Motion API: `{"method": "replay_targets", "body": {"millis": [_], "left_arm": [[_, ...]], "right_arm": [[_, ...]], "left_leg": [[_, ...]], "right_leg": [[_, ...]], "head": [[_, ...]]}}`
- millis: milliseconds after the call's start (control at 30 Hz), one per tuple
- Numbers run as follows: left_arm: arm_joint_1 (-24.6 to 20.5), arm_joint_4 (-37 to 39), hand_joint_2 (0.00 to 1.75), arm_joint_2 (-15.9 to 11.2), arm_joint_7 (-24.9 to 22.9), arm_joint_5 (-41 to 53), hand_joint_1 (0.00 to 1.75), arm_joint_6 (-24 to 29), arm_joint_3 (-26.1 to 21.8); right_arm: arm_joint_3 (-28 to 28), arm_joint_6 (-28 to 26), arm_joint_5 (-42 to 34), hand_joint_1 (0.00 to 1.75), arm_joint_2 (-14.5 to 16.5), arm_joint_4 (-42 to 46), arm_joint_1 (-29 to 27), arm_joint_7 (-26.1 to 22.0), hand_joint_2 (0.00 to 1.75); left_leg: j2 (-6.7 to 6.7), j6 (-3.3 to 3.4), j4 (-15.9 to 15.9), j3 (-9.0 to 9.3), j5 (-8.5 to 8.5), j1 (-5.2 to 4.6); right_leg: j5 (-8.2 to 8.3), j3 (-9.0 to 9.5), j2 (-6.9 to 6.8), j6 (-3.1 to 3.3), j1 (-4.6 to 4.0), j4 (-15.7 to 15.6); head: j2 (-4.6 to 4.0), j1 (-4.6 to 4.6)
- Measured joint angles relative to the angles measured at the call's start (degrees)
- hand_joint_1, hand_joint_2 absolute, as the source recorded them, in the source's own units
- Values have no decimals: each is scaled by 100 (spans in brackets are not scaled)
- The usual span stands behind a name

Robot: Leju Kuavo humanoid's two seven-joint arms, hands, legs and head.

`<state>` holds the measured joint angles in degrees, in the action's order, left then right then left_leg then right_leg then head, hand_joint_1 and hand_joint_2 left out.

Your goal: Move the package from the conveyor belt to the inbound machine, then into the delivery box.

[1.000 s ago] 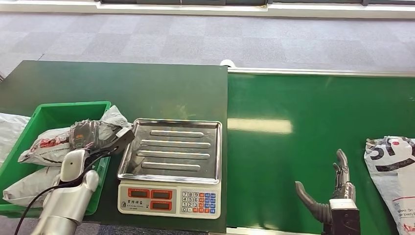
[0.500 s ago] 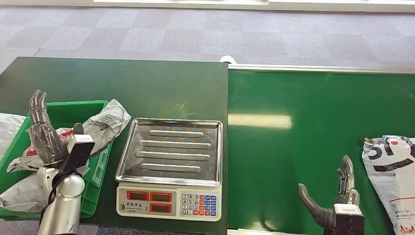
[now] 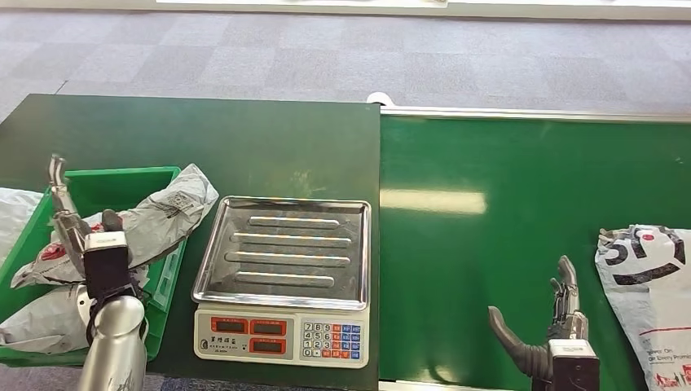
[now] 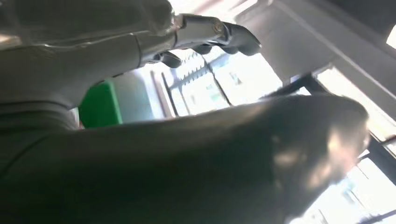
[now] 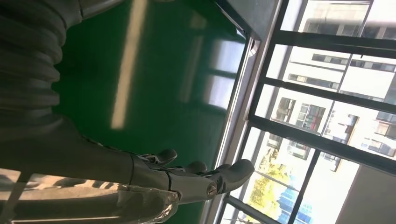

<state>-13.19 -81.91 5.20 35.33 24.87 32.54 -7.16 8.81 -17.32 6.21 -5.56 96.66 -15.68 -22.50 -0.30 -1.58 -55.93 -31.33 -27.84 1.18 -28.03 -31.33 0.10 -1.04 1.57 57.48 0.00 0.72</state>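
Head view: crinkled white plastic mailer package (image 3: 648,301) lies on glossy green conveyor belt (image 3: 489,244), right hand (image 3: 547,326) beside it, fingers spread, empty. Left hand (image 3: 77,236) spread, empty, above green plastic bin (image 3: 167,269). Grey carpet-tile floor (image 3: 326,57).

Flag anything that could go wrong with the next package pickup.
1. The next package runs off the picture's right edge on the belt, beside the open right hand; a grip on its near edge alone may slip.
2. In the bin, one package drapes over the rim toward the scale and may slide out.
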Motion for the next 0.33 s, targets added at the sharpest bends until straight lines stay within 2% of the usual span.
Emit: {"method": "replay_targets", "body": {"millis": [100,200,267,333], "left_arm": [[165,-198,175,-80,58,-510,0,-506,510],[376,-437,175,-109,202,-1402,0,-1736,938],[490,-536,175,-109,209,-1913,0,-2605,1228],[549,-559,175,-104,179,-2172,0,-3094,1442]], "right_arm": [[-8,107,-1,0,14,-11,67,-105,175],[-9,348,-145,0,15,-27,128,-393,175],[1,781,-440,0,-4,-34,196,-572,175],[16,1244,-661,0,-26,-45,260,-672,175]], "left_leg": [[2,0,0,-4,-1,0],[4,1,0,-6,-1,0],[1,1,0,-8,-1,0],[1,1,0,-10,-1,0]], "right_leg": [[0,-4,1,0,1,0],[0,-10,2,0,1,0],[0,-11,1,0,1,0],[0,-11,1,0,1,0]], "head": [[0,-1],[0,1],[0,0],[0,-1]]}}
